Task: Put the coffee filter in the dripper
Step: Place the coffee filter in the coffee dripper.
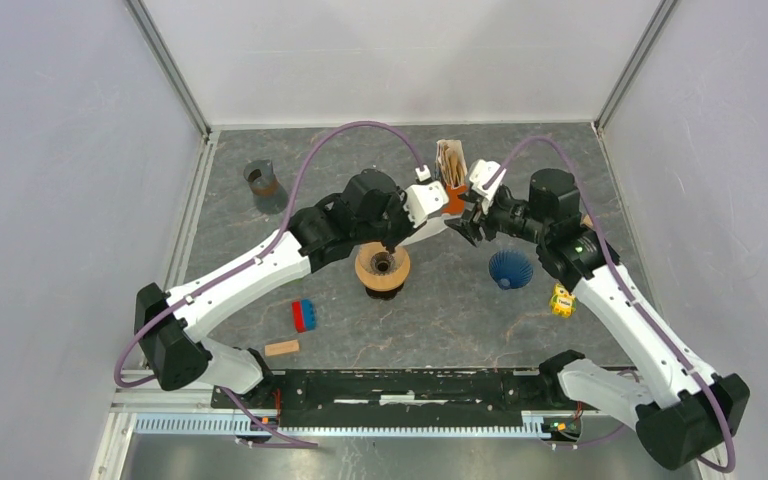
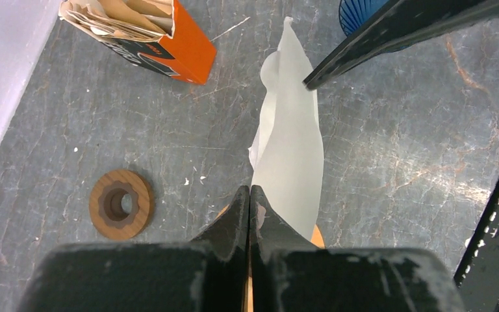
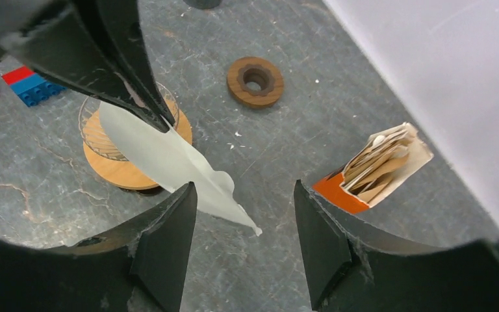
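Closest to the arm bases, a small wooden block (image 1: pixel 281 348) lies on the worktop (image 1: pixel 440 320), with a red-and-blue brick (image 1: pixel 303 315) just beyond it. Over on the right sits a little yellow object (image 1: pixel 561 300). Further in, the dripper (image 1: pixel 382 268) stands upright on its round wooden base. A blue ribbed cup (image 1: pixel 510 268) stands well apart to its right.

Above and just behind the dripper the two arms meet. The left gripper (image 2: pixel 249 195) is pinched tight on one end of the white coffee filter (image 2: pixel 289 149). The paper hangs in the air, folded flat, and stretches away toward the other arm. It is not in the dripper.

The right gripper (image 3: pixel 244 185) is spread wide, its fingers on either side of the filter's free tip. One finger comes right up to the paper's edge, though I cannot tell whether it touches.

Behind them an orange box (image 1: pixel 450 175) stuffed with wooden cutlery stands on the worktop. Far off to the left is a dark grey cup.
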You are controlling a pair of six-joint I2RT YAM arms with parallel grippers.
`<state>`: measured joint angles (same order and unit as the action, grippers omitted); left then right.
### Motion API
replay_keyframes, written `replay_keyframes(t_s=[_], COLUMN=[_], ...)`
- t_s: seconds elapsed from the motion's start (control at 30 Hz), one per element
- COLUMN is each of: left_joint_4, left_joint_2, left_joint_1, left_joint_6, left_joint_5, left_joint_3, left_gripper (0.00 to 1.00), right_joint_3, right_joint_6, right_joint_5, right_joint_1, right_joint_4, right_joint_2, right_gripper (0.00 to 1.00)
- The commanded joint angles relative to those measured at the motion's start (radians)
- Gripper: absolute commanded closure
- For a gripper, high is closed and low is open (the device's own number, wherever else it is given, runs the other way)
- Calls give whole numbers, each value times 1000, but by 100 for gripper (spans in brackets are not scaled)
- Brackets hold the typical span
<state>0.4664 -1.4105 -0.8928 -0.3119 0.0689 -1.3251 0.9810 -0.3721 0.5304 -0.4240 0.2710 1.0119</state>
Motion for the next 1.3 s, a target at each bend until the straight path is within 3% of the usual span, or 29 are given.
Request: replay_keyframes(t_s=[0.0, 0.83, 1.27], left_joint_4=[-37, -69, -125], left_joint_2=[10, 1, 16], left_joint_1=[-22, -63, -63], left_joint_6=[-53, -71, -58], left_joint_5=[-63, -156, -168], left_joint_3=[-38, -44, -2], left_gripper=[98, 98, 98], right_joint_3=[53, -51, -73], right_joint_6=[100, 110, 261], right_joint_5=[15, -27, -29], right_joint_1=[2, 4, 53], right_joint_4=[-55, -81, -146], right_joint_2=[37, 59, 98], right_gripper=[36, 34, 36])
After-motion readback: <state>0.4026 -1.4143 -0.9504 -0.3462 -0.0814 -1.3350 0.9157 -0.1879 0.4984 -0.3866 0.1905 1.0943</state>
